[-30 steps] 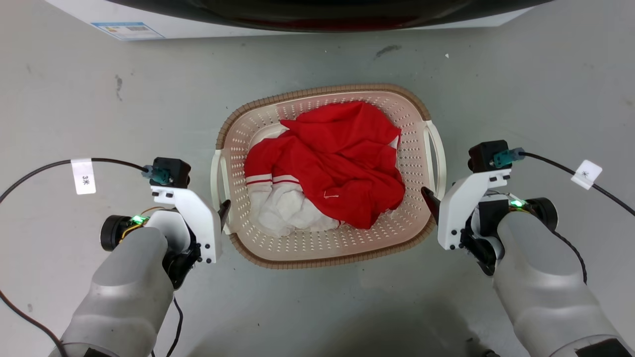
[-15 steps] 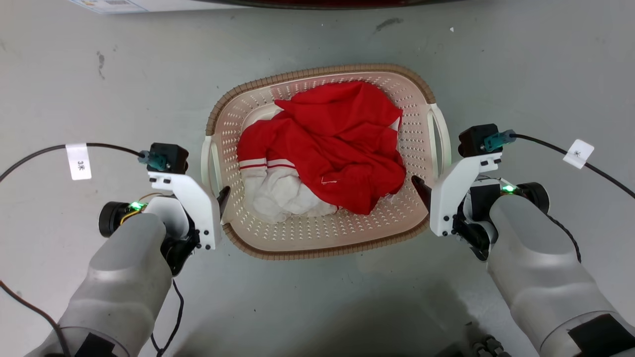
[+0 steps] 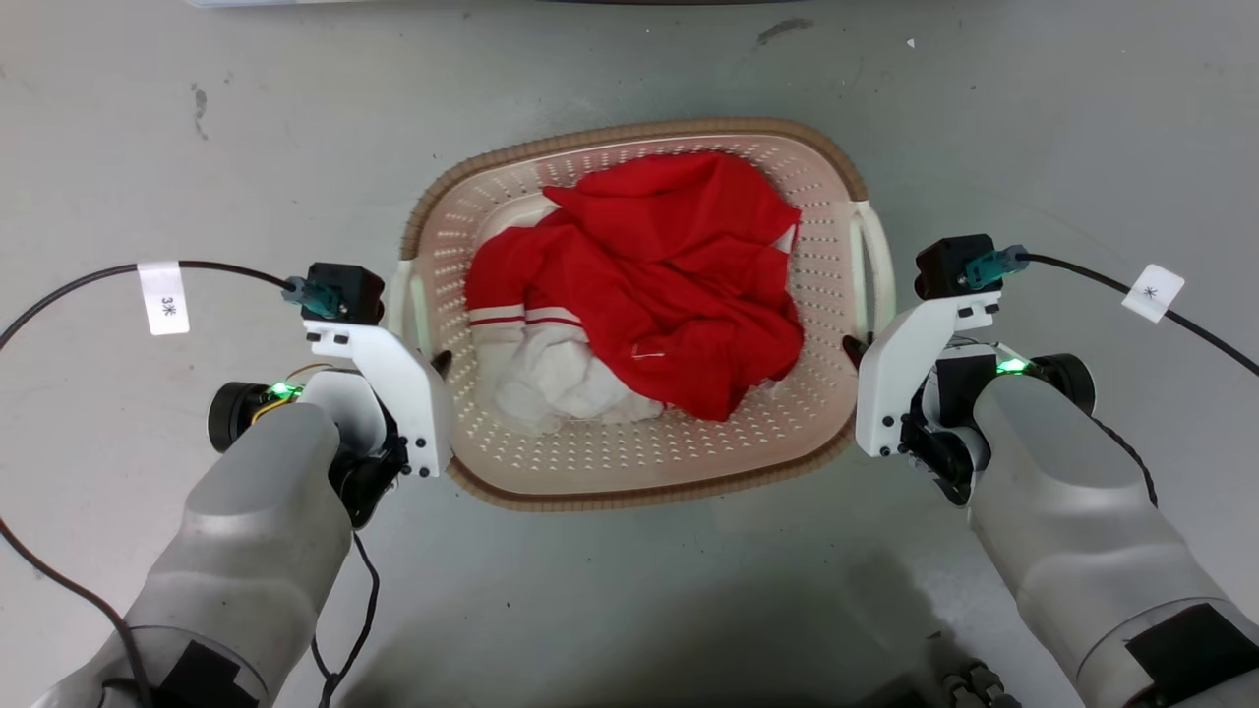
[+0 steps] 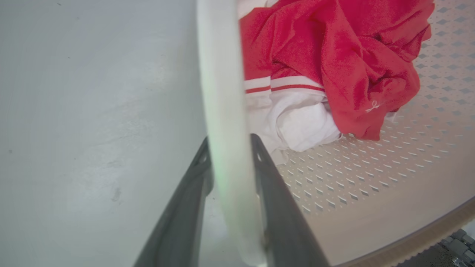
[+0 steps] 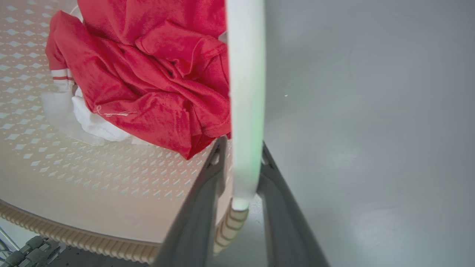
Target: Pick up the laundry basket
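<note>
The laundry basket (image 3: 629,457), pale pink with a brown woven-look rim, sits between my two arms in the head view. My left gripper (image 3: 441,362) is at its white left handle (image 3: 405,295). In the left wrist view the two dark fingers of that gripper (image 4: 230,148) are closing on both sides of the handle (image 4: 222,74). My right gripper (image 3: 854,346) is at the right handle (image 3: 878,265). The right wrist view shows this gripper (image 5: 242,152) closing around its handle (image 5: 245,74) in the same way.
A crumpled red and white garment (image 3: 669,275) fills the middle of the basket. Grey concrete floor (image 3: 1033,128) lies all around. Black cables with white tags (image 3: 162,298) trail from both wrists. Part of my base (image 3: 969,683) shows at the bottom edge.
The view has shifted, and the white appliance has slid out at the top. The basket looks larger than before. Both grippers stay at its handles and sit slightly closer together.
</note>
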